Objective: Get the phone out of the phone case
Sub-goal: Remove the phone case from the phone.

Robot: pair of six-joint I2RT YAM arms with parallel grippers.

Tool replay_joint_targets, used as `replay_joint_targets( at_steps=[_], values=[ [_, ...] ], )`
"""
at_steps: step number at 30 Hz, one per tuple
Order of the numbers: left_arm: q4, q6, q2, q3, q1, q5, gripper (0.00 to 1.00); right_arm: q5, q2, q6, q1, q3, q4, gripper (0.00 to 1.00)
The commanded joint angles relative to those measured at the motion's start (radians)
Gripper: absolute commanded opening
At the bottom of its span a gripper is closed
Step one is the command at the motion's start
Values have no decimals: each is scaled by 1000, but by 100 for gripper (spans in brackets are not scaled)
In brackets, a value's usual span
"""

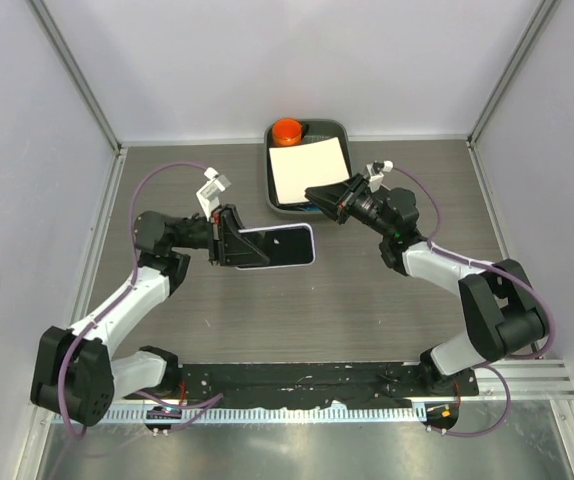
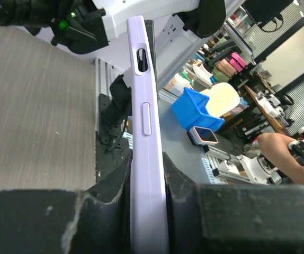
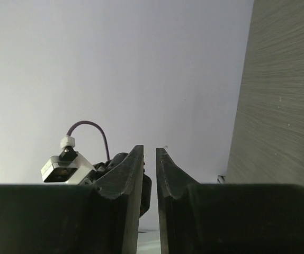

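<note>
1. Left claw (image 1: 245, 246) grips the phone (image 1: 282, 247) by its left end, over mid-counter (image 1: 367, 320).
2. The claw pinches the case (image 2: 148, 159) front and back. The case is likely soft and slick, the phone stiff and fragile: peel a far corner.
3. Right claw (image 3: 149, 153) closed, empty.

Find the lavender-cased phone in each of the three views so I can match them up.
Top external: the phone sits centre-left, screen up, with its left end clamped in the left pincer.
Left wrist: it appears edge-on, running vertically through the centre, held between that pincer's fingers.
Right wrist: the phone is not in this view.
Shared landmark: the grey wood-grain table shows in all three views.
</note>
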Motion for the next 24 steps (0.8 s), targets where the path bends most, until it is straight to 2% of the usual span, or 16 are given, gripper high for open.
replay_joint_targets(
  at_steps=[1,4,6,10,14,18,24],
  values=[
    [102,-3,-15,46,40,-71,0,-21,-33,-176,8,78,-49,21],
    [82,13,-21,33,57,-93,0,-33,-57,-265,-6,87,-58,24],
    [45,29,-33,27,66,-113,0,-99,-77,-369,-21,100,-11,31],
    [-140,117,-50,38,92,-144,0,-223,-119,-520,-51,133,-20,36],
    [-173,155,-56,41,94,-154,0,-321,-160,-597,-61,158,-17,41],
    [-194,168,-62,44,94,-161,0,-350,-225,-655,-64,153,-17,43],
    [-231,181,-70,44,97,-164,0,-413,-231,-732,-64,144,-6,44]
  ],
)
